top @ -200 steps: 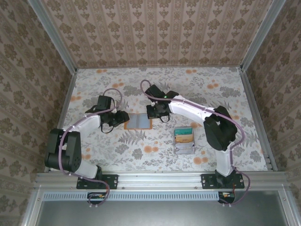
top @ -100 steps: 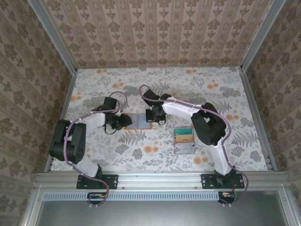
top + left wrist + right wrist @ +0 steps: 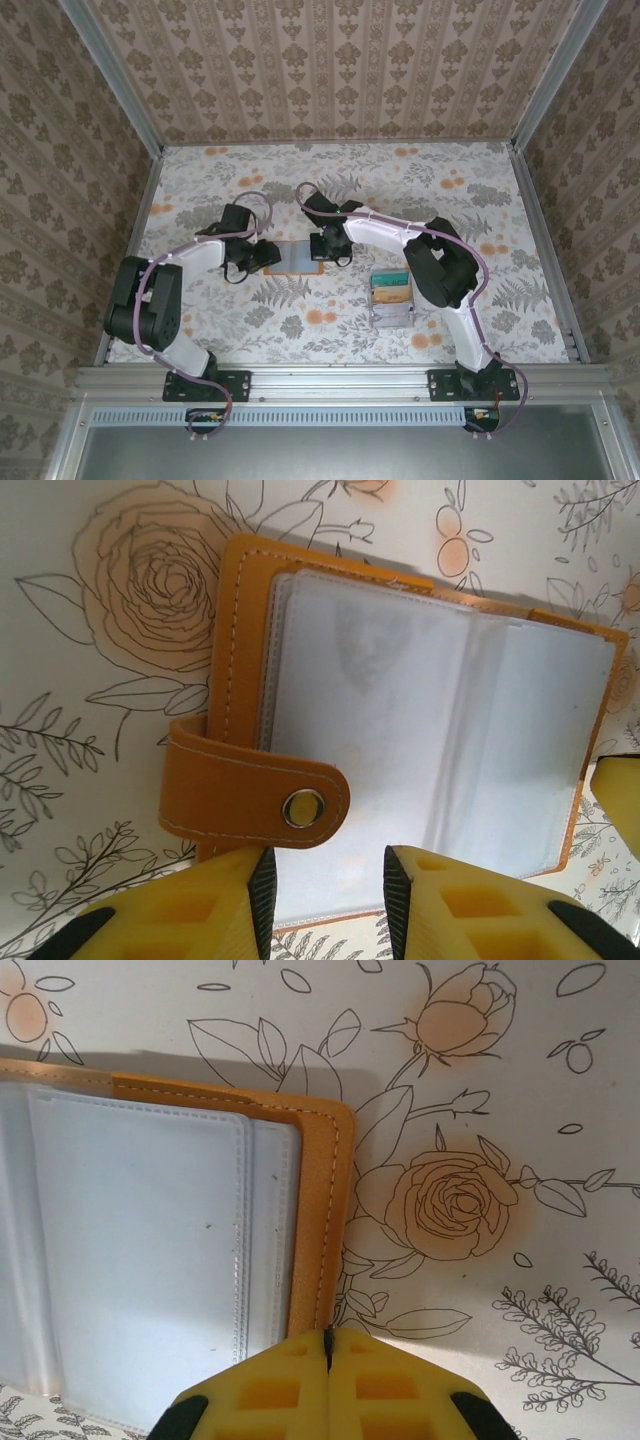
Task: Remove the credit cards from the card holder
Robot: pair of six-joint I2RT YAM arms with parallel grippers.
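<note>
The card holder (image 3: 296, 257), lying open on the counter (image 3: 450, 200), has been closed in on from both sides, the left gripper (image 3: 325, 877) parted at its edge and the right gripper (image 3: 328, 1345) clenched empty at its orange rim, so extraction is judged imminent.

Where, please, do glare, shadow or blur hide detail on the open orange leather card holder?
Left wrist: sheen turns the orange leather card holder's clear plastic sleeves milky, so any cards inside are unreadable. Right wrist: same sheen, plus a shadow along the holder's top edge. Top external: even light, holder too small for detail.
</note>
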